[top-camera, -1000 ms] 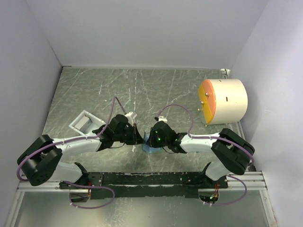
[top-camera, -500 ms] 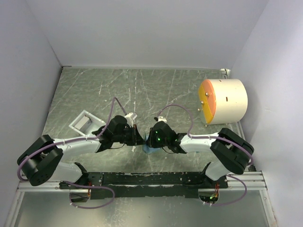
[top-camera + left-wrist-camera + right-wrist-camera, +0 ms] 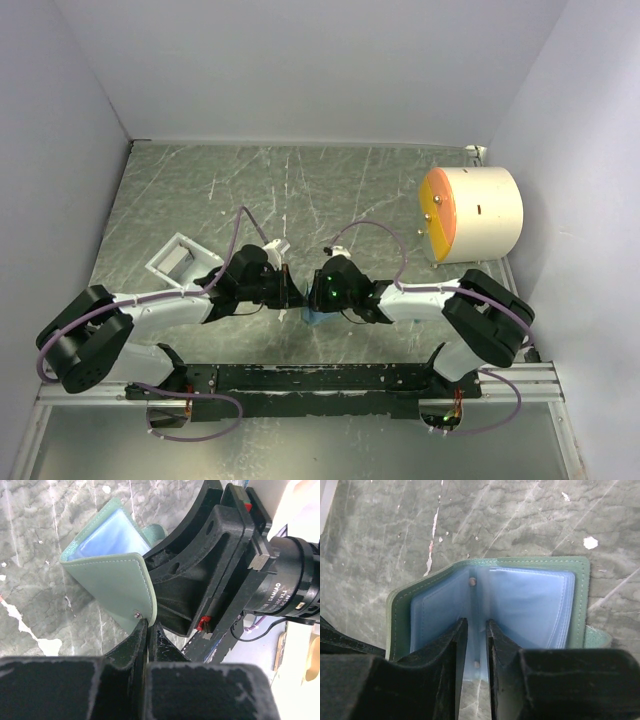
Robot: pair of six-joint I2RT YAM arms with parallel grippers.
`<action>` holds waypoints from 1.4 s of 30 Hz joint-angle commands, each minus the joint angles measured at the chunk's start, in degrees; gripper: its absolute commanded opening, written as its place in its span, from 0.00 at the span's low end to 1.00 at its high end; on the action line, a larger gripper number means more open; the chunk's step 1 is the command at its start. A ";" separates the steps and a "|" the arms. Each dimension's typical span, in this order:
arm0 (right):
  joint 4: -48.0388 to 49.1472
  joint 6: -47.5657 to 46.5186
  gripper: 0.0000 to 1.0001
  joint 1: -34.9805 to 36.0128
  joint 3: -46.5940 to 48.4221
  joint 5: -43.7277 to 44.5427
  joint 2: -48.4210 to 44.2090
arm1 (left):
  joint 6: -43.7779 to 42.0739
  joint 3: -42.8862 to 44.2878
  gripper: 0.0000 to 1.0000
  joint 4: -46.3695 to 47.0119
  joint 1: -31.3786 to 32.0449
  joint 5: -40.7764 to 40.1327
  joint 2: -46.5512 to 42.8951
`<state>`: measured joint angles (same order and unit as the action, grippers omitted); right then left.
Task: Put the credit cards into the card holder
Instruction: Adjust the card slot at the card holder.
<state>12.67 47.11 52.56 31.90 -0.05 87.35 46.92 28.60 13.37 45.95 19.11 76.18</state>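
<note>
While both arms met at the table's near centre in the top view, the card holder (image 3: 318, 319) lay under them, at 5 o'clock from the left gripper (image 3: 291, 294) and touching the right gripper (image 3: 312, 301). From the left wrist, the left gripper (image 3: 149, 625) was clamped on the green cover's edge by the snap stud, with the holder (image 3: 112, 580) stretching toward 11 o'clock. From the right wrist, the right gripper (image 3: 472, 625) stood narrowly parted over the centre fold. The open holder (image 3: 530, 600) ran from 9 to 3 o'clock. No card showed.

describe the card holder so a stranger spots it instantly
On the marbled table, look where the left arm and right arm meet. The card holder is there, partly open: sage-green outside, light blue inside, unlike the white tray further left.
</note>
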 commanded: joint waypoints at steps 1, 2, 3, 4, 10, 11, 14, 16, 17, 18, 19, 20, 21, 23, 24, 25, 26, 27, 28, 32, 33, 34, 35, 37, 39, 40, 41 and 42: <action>-9.97 -1.80 0.27 0.10 1.71 2.86 -1.64 | -1.45 2.40 0.07 -2.08 0.19 -0.54 -1.82; -11.80 -2.37 0.30 0.10 2.12 3.82 -3.07 | -1.81 2.85 0.07 -3.47 0.19 -1.33 -2.36; -13.61 -3.01 0.32 0.01 2.62 4.36 -4.55 | -2.09 3.27 0.07 -5.09 0.14 -1.91 -2.81; -15.55 -3.59 0.34 0.08 3.26 5.00 -5.75 | -2.41 3.68 0.07 -6.11 0.16 -2.35 -3.08; -18.27 -6.00 0.40 -0.15 4.46 3.40 -11.53 | -2.93 5.76 0.07 -10.37 0.19 -4.60 -2.43; -16.90 -5.80 0.42 -0.16 3.80 1.91 -12.45 | -2.82 5.96 0.07 -10.50 0.19 -4.51 -2.10; -14.06 -4.40 0.46 -0.01 2.88 -0.72 -13.87 | -2.31 6.12 0.07 -10.12 0.19 -3.74 -1.39; -12.97 -3.67 0.49 0.00 2.44 -1.64 -14.27 | -2.03 5.99 0.07 -9.90 0.19 -3.82 -1.39; -12.59 -3.35 0.50 -0.03 2.13 -1.77 -14.42 | -1.99 5.95 0.07 -9.92 0.17 -3.85 -1.39; -12.09 -3.04 0.52 0.02 1.81 -1.98 -14.48 | -2.00 5.94 0.07 -9.94 0.13 -3.86 -1.39; -11.53 -2.78 0.53 0.07 1.49 -2.29 -14.38 | -2.07 5.99 0.07 -9.98 0.18 -3.81 -1.39; -11.16 -2.67 0.53 0.01 1.41 -2.78 -14.14 | -2.13 6.09 0.07 -10.21 0.19 -3.84 -1.31; -10.91 -2.64 0.54 0.00 1.45 -3.28 -13.76 | -2.24 6.16 0.07 -10.51 0.19 -3.89 -1.22; -10.27 -2.37 0.54 0.07 1.41 -4.47 -13.17 | -2.27 6.16 0.07 -10.81 0.19 -4.08 -1.21; -9.72 -2.12 0.55 0.06 1.11 -5.03 -12.95 | -2.16 6.08 0.07 -10.75 0.14 -4.28 -1.28; -8.75 -1.77 0.55 0.02 0.57 -5.77 -12.96 | -2.02 5.85 0.07 -10.65 0.14 -4.32 -1.37; -7.69 -1.50 0.55 0.01 0.15 -6.73 -12.84 | -1.87 5.63 0.07 -10.42 0.17 -4.34 -1.46; -6.84 -1.23 0.55 0.08 -0.13 -7.54 -12.76 | -1.83 5.52 0.07 -10.45 0.14 -4.41 -1.41; -6.33 -0.97 0.55 0.18 -0.43 -7.96 -12.61 | -1.75 5.52 0.07 -10.61 0.17 -4.47 -1.39; -5.30 -0.37 0.55 0.39 -1.24 -8.12 -11.57 | -1.28 5.33 0.07 -10.22 0.19 -4.35 -1.45; -4.80 -0.36 0.55 0.38 -1.43 -8.48 -11.26 | -1.22 5.39 0.07 -10.27 0.19 -4.28 -1.47; -4.36 -0.29 0.55 0.40 -1.56 -8.74 -10.95 | -1.14 5.48 0.07 -10.41 0.19 -4.26 -1.37; -4.17 -0.12 0.54 0.45 -1.65 -8.69 -10.71 | -1.17 5.56 0.07 -10.37 0.14 -4.14 -1.38; -4.14 0.16 0.53 0.53 -1.66 -8.13 -10.39 | -1.21 5.59 0.07 -10.23 0.18 -4.10 -1.41; -3.78 0.38 0.51 0.54 -1.92 -7.56 -10.38 | -1.13 5.46 0.07 -10.08 0.11 -4.05 -1.39; -3.91 0.50 0.50 0.59 -1.99 -7.20 -10.44 | -1.05 5.35 0.07 -9.96 0.12 -3.97 -1.43; -4.29 0.59 0.47 0.55 -2.01 -6.59 -10.45 | -0.96 5.19 0.08 -9.94 0.13 -4.00 -1.47; -4.76 0.69 0.45 0.57 -2.04 -5.96 -10.45 | -0.87 5.01 0.08 -9.78 0.17 -4.03 -1.62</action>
<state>7.31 47.03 52.80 30.70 -7.77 76.66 45.45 33.01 2.17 45.95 15.16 74.89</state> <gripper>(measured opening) 0.484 0.081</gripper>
